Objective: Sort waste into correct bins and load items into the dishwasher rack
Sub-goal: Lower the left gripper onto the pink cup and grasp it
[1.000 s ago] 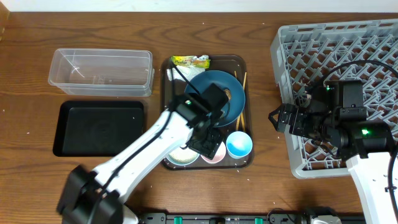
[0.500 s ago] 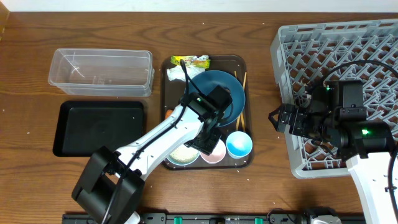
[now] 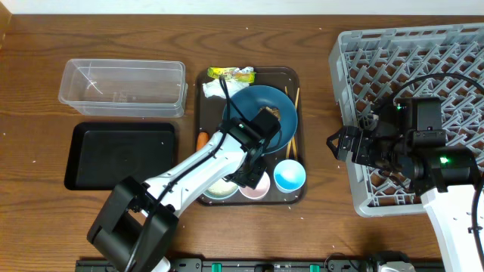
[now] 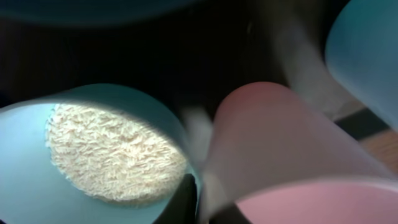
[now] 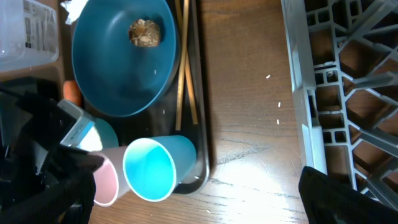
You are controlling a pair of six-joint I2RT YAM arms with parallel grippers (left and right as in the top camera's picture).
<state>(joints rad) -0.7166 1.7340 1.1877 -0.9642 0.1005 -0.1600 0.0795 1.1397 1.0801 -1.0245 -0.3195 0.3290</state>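
My left gripper (image 3: pixel 254 178) is shut on the wall of the small pink-lined cup (image 3: pixel 258 190), one finger inside the cup (image 4: pixel 292 137), the other outside. Beside it stands the light-blue bowl (image 4: pixel 31 186) holding rice (image 4: pixel 112 152). The light-blue cup (image 3: pixel 290 175) is to the right. The dark-blue plate (image 3: pixel 286 125) carries a brown lump (image 5: pixel 145 32). Chopsticks (image 5: pixel 181 74) lie along the plate's right side. Wrapper (image 3: pixel 233 74), napkin (image 3: pixel 214 90) and carrot piece (image 3: pixel 201 140) rest on the serving tray. My right gripper (image 3: pixel 336 143) hangs open and empty beside the rack (image 3: pixel 408 68).
The clear tub (image 3: pixel 123 87) and black tray (image 3: pixel 121 155) sit left of the dark-brown serving tray (image 3: pixel 293 198). A few rice grains (image 5: pixel 278 104) dot the bare wood between serving tray and rack. My left arm stretches diagonally over the serving tray's left half.
My left gripper has closed on the pink-lined cup's wall after settling slightly lower. The carrot piece now shows beside the arm. The right arm has not moved.
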